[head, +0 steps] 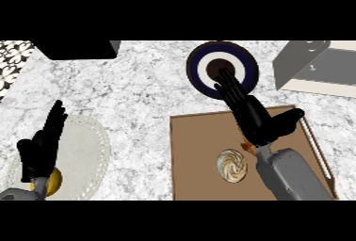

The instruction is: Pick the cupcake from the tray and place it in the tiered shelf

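The tray [201, 160] lies on the counter [146, 94] at the right, with the cupcake [232, 165] on it near the front and the right hand [254, 115] over its far edge, fingers reaching out over the plate [243, 56] just behind. The shelf [313, 66] stands at the far right, beside that plate, and a box [76, 49] sits at the far left. At the near left lies a doily [87, 155], the left hand [42, 146] above its left edge.

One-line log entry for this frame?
right hand: open above brown tray | swirl-topped cupcake: on tray | left hand: open, resting
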`<state>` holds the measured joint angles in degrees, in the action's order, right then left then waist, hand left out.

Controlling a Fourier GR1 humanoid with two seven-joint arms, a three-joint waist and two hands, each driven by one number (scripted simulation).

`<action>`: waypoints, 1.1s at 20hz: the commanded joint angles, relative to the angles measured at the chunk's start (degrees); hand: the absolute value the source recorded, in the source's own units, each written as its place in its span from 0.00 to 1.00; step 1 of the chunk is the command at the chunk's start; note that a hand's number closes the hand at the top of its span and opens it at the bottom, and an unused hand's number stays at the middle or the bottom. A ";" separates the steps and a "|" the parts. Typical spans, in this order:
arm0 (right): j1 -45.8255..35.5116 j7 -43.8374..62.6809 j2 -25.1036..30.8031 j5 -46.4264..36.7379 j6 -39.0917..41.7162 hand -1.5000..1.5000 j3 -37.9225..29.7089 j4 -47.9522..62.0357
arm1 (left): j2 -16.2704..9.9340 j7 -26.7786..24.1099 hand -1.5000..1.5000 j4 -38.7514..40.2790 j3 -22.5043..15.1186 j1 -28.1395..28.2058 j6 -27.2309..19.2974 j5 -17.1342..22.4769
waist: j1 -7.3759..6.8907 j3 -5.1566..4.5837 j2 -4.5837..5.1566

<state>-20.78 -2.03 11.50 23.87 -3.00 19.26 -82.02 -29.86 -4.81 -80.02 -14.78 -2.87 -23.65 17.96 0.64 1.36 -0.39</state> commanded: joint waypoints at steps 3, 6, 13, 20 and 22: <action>0.43 -2.17 -2.73 -13.53 -13.11 1.00 3.62 -2.36 | -3.15 2.38 0.50 -0.75 2.25 1.43 3.67 1.17 | -0.67 -1.39 0.13; -1.96 -0.83 -3.18 -24.55 -23.84 1.00 6.28 -1.50 | -5.31 4.06 0.50 -0.12 4.81 1.88 7.92 5.37 | -0.82 -1.50 -0.01; 11.43 8.58 -4.67 -45.60 -49.22 0.00 12.38 0.25 | -5.08 5.29 0.50 1.04 4.87 3.72 10.29 7.54 | 1.54 -1.71 -0.58; 14.78 29.49 -5.52 -70.27 -50.66 0.00 16.10 3.77 | -3.82 4.18 0.50 -1.88 3.68 7.13 10.17 6.74 | 1.20 -1.87 -0.81; 16.21 33.81 -3.64 -74.72 -46.19 0.00 15.14 4.02 | -5.17 5.15 0.50 -1.07 5.44 5.69 10.06 7.35 | 2.55 -2.05 -0.97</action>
<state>-6.84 23.29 6.63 -40.75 -51.11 34.38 -79.32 -34.26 -0.88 -80.36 -10.12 3.10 -13.46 24.87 2.23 -0.55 -1.11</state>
